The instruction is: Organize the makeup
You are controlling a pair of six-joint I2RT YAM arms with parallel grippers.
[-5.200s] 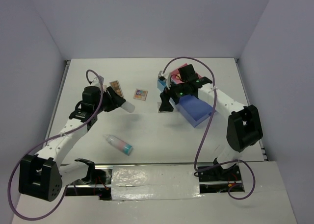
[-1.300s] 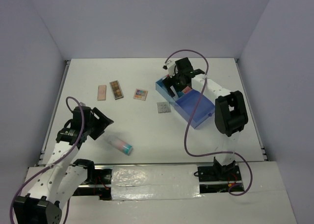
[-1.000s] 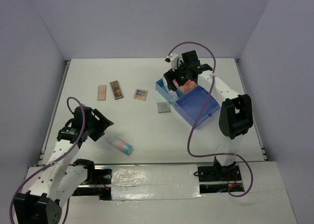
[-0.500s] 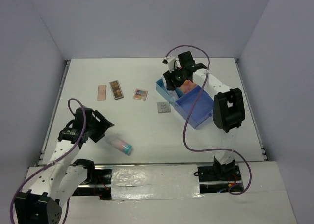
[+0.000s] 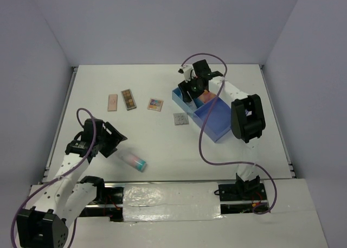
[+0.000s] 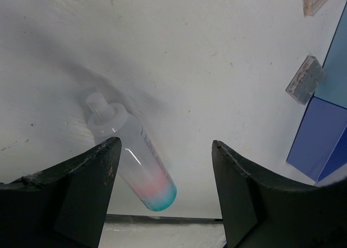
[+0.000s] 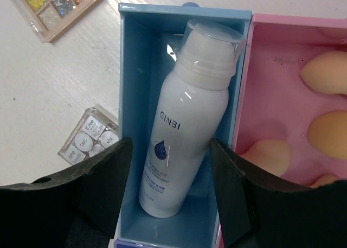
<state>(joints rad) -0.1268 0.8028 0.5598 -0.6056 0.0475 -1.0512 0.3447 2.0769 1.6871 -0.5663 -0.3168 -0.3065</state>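
Both arms hover with their fingers apart.
The left gripper (image 5: 115,141) bends low, with the tube (image 5: 132,159) lying at its 4 o'clock. The right gripper (image 7: 169,145) reaches over the tray (image 7: 130,85), and the white bottle (image 7: 187,123) lies inside.

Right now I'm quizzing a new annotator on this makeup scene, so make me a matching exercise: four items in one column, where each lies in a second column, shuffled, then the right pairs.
Items
1. white bottle
2. tan sponges
3. teal-capped tube
4. grey palette

Places
A. on the table, close beside the tray
B. in the pink compartment
C. in the light-blue compartment
D. on the table, alone near its front edge

Pairs: 1-C, 2-B, 3-D, 4-A
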